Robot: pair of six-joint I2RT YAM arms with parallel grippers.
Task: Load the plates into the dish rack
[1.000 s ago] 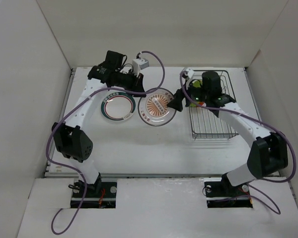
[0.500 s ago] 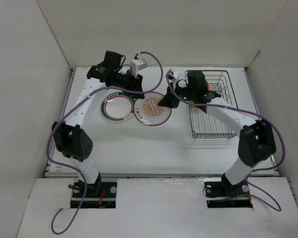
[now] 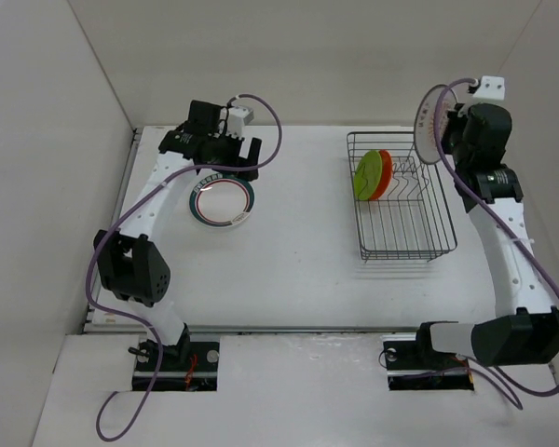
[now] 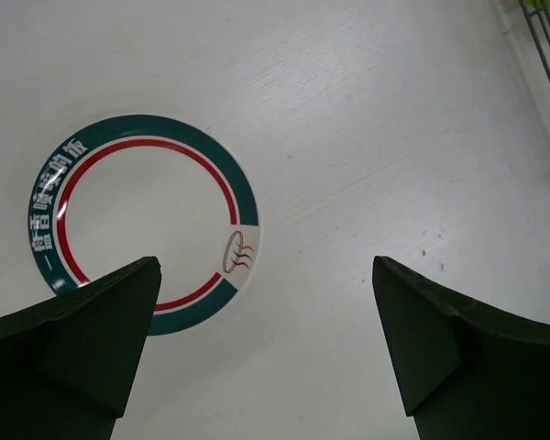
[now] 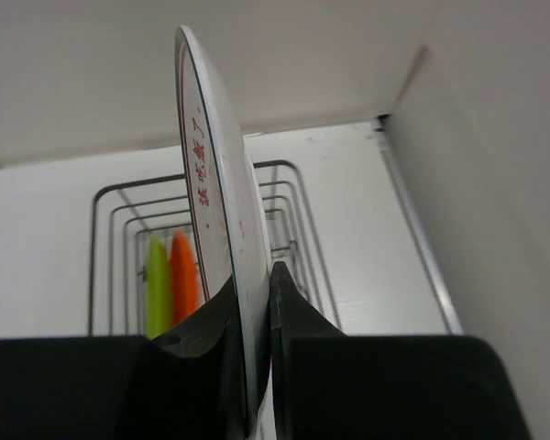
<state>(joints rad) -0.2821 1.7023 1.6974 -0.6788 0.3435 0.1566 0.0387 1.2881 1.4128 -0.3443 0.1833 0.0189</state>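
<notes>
White plate (image 5: 213, 183) — stiff, slick, likely brittle; right jaws clamped on its rim. Ringed plate (image 4: 137, 220) — left jaws apart above it.

Stretches the left arm (image 3: 149, 209) to the back, just left of the middle, wrist bent over, left pincer (image 4: 266, 270) facing down, jaws spread wide and gripping nothing. Holds the right arm (image 3: 508, 251) up high at the far right, right pincer (image 5: 255, 302) pinched tight on a plate (image 5: 211, 165) standing on edge.
</notes>
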